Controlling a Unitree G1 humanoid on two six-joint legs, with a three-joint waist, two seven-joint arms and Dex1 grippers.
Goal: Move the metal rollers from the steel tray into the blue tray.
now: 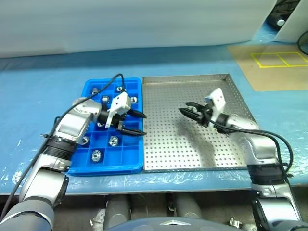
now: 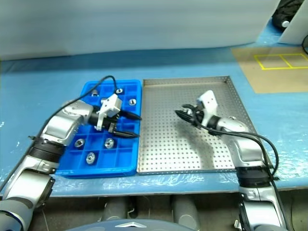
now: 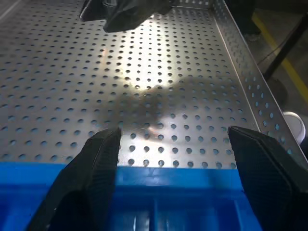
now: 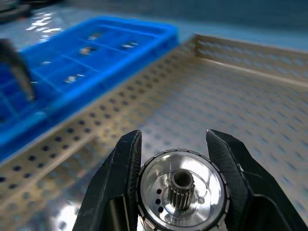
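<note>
While one metal roller (image 4: 182, 190) sits clamped between the two black fingers (image 4: 117, 185) of the right hand (image 1: 191, 111), most of the others lie in compartments of the blue tray (image 1: 135, 164). The held roller is a shiny disc with a toothed dark hub at its centre, and it touches a finger on either side. That right hand hangs above the perforated floor of the steel tray (image 1: 192, 144), clear of it, with its shadow on the holes below and its fingertips aimed toward the blue tray. One other roller can be seen on the steel floor, mostly hidden behind the right arm.

Beyond the right hand's fingertips, across the shared rims, the left hand (image 1: 136, 122) hangs over the near edge of the blue tray with its fingers (image 3: 98, 159) spread wide and nothing between them; they point back toward the steel tray. Under and behind that hand, several rollers rest singly in the blue compartments, one (image 1: 114, 141) just below its wrist, another (image 1: 96, 156) nearer the front rim, more (image 1: 134, 99) toward the far end.

The two trays stand side by side, rims touching or nearly so, on a counter (image 1: 38, 96) covered in blue film.
</note>
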